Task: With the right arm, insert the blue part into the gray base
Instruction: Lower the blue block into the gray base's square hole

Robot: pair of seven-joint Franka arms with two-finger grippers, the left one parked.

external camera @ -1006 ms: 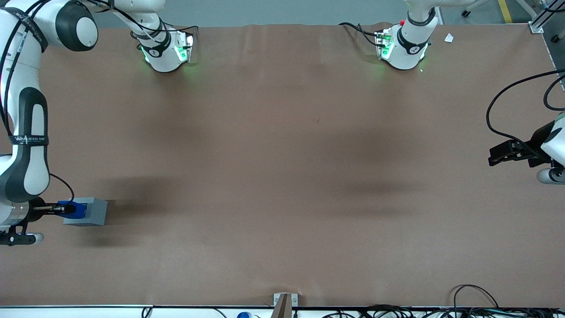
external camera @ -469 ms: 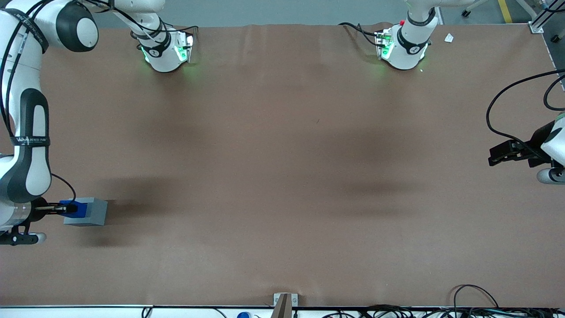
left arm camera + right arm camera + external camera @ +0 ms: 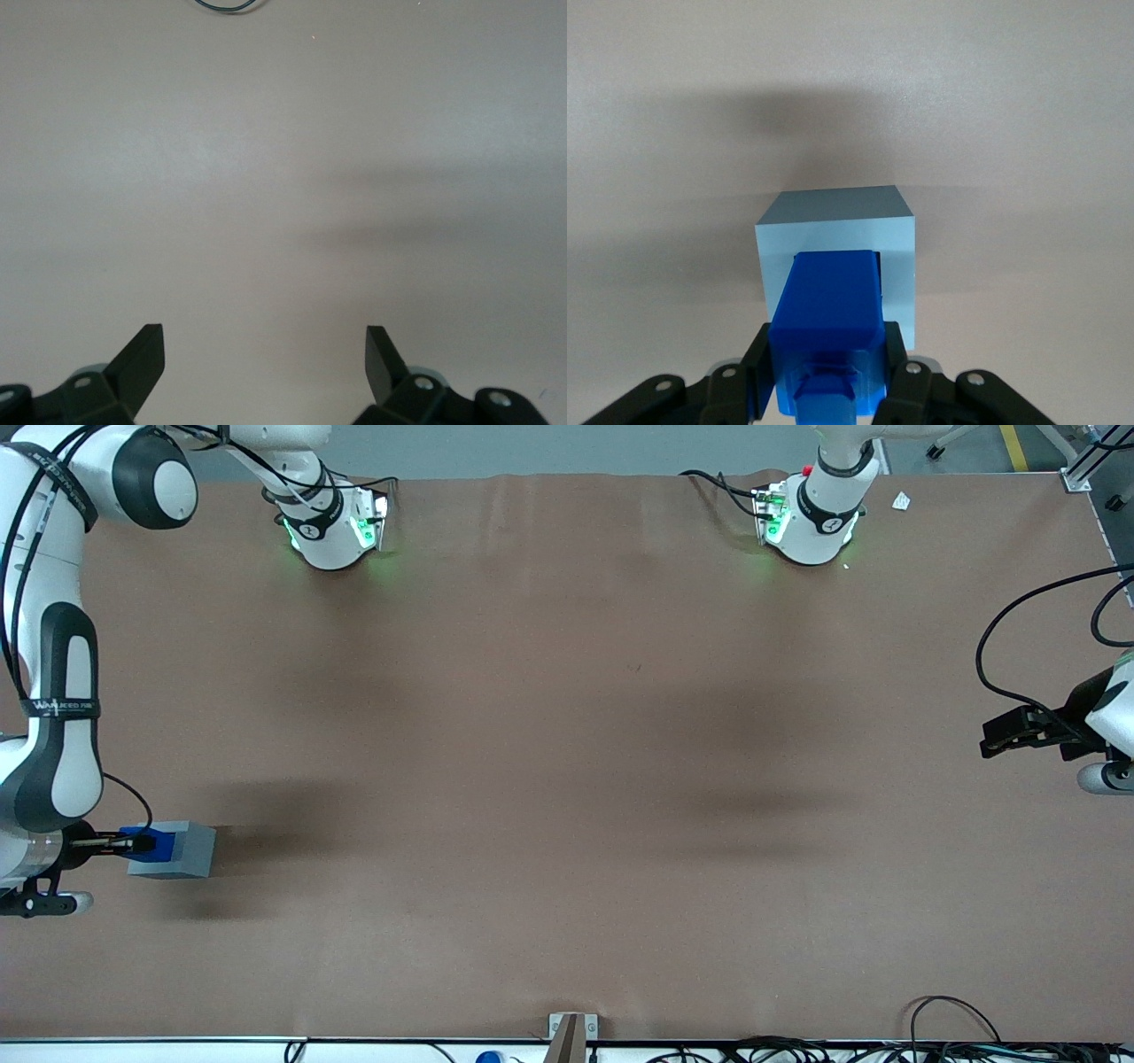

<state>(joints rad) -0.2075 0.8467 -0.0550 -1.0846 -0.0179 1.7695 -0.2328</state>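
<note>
Toward the working arm's end of the brown paper-covered counter (image 3: 567, 779), we find the light-gray plastic cube-like base (image 3: 182, 849) resting on the surface, its recessed face turned to the white right arm (image 3: 55, 717). We note the small bright-blue plastic part (image 3: 146, 843) held level, its leading end entered into the square recess of the gray base; the wrist view shows the blue part (image 3: 828, 314) meeting the recessed face of the gray base (image 3: 835, 252), with gray rim visible around it. The black two-finger end effector (image 3: 120, 843) sits just beside the base and is clamped on the blue part, one finger (image 3: 757, 367) pressed against each flank. Nothing stands between end effector and base. Loose black cables (image 3: 957, 1036) lie at the counter edge nearest the front camera, toward the parked arm's end, well apart from the work.
</note>
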